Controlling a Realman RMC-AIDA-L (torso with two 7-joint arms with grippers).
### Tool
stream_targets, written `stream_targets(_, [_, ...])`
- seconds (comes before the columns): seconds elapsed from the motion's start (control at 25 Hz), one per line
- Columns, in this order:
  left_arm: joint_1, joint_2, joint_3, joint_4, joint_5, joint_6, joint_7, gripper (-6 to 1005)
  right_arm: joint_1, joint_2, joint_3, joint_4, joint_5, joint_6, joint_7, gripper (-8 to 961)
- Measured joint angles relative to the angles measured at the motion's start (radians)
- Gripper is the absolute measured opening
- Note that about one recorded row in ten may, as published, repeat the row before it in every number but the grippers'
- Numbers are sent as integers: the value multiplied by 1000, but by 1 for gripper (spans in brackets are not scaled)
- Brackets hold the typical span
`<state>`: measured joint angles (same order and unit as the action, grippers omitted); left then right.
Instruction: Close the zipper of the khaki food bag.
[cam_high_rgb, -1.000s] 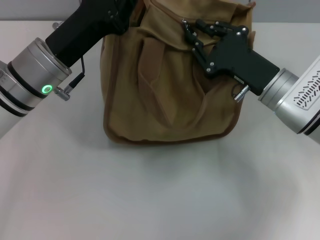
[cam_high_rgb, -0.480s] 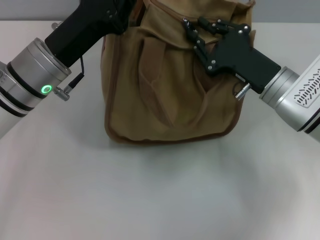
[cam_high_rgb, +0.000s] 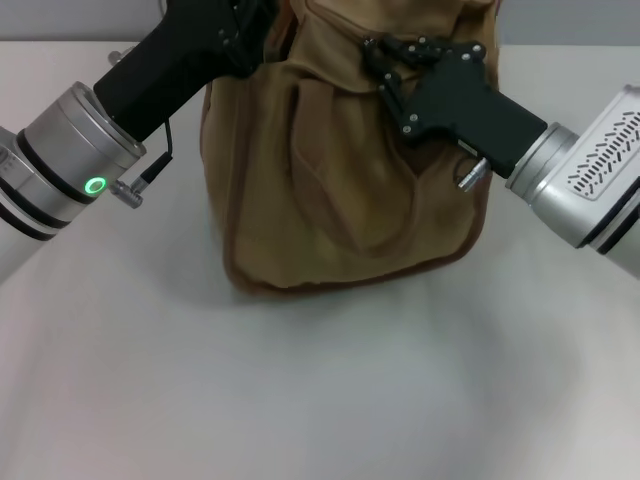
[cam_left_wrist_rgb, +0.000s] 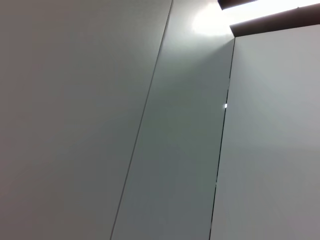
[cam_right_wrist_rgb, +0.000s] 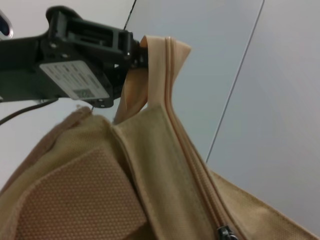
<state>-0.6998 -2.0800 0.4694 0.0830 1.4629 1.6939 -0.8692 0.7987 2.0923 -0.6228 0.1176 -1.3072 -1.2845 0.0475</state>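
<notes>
The khaki food bag stands at the back middle of the table, with a brown loop handle hanging down its front. My left gripper is at the bag's top left end; the right wrist view shows it shut on the end of the zipper tape and holding it up. The zipper runs taut from there down to the silver pull tab at that picture's edge. My right gripper is pinched shut at the zipper line on the bag's top. The left wrist view shows only wall panels.
The pale table stretches out in front of the bag. Both arms reach in from the sides, the left arm's silver wrist and the right arm's silver wrist low over the table.
My right gripper has moved slightly left along the bag's top. The bag has been drawn taller and its bottom has shifted a little to the right.
</notes>
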Motion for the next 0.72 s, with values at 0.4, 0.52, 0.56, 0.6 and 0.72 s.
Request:
stream_targets(0.4, [-1,0,0,-3,0,-5,1,23,4,0,0,1,1,7,1,191])
stream_targets(0.52, [-1,0,0,-3,-2,-7,1,23,2,0,7,1,4,5,4,204])
stream_targets(0.56, [0,0,0,-3,-3,-8,1,23,2,0,9,1,3,5,5,208])
stream_targets(0.6, [0,0,0,-3,-3,-8,1,23,2,0,9,1,1,6,5,213])
stream_targets(0.72, [0,0,0,-3,-3,-9,1,23,2,0,9,6,0,7,5,226])
